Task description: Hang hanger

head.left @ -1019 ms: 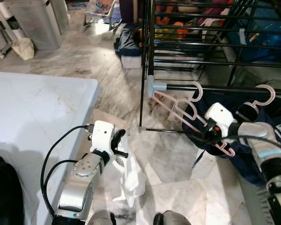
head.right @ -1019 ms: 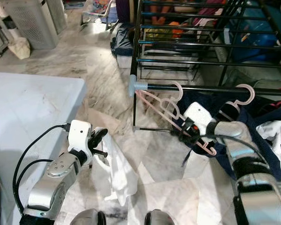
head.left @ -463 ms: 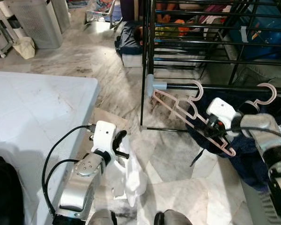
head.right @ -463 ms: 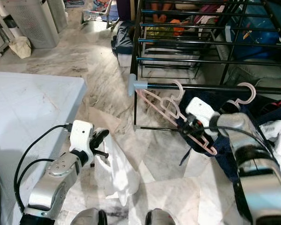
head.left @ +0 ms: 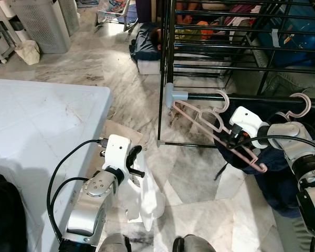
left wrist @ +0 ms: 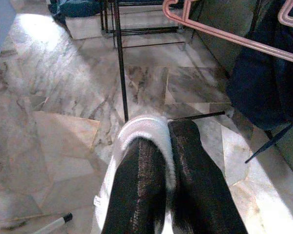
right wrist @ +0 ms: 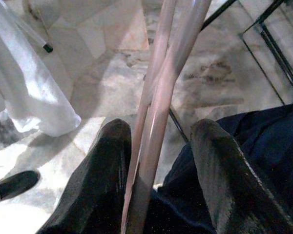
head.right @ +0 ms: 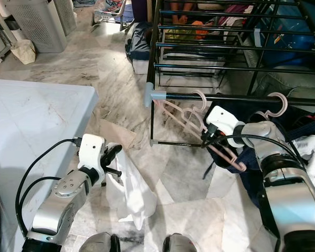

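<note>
A pink hanger [head.left: 199, 118] slants down from the black rack rail [head.left: 262, 97], its hook [head.left: 221, 100] over the rail beside the grey corner joint. My right gripper [head.left: 230, 135] sits at the hanger's lower arm. In the right wrist view the pink bars [right wrist: 158, 97] run between the two fingers [right wrist: 105, 170], resting against one, with a clear gap to the other, so the gripper is open. My left gripper [head.left: 136, 163] is low beside the table, shut on a white cloth [head.left: 149, 194] that droops to the floor.
A second pink hanger [head.left: 300, 105] hangs further right on the rail, above dark blue clothing [head.left: 283, 173]. The white table [head.left: 37, 126] stands at my left. A beige tile lies in the marble floor. The rack's black bars and legs stand straight ahead.
My right gripper has slid up along the hanger toward the rail. The hanger's hook has stayed at the rail. The left arm has kept its place with the cloth.
</note>
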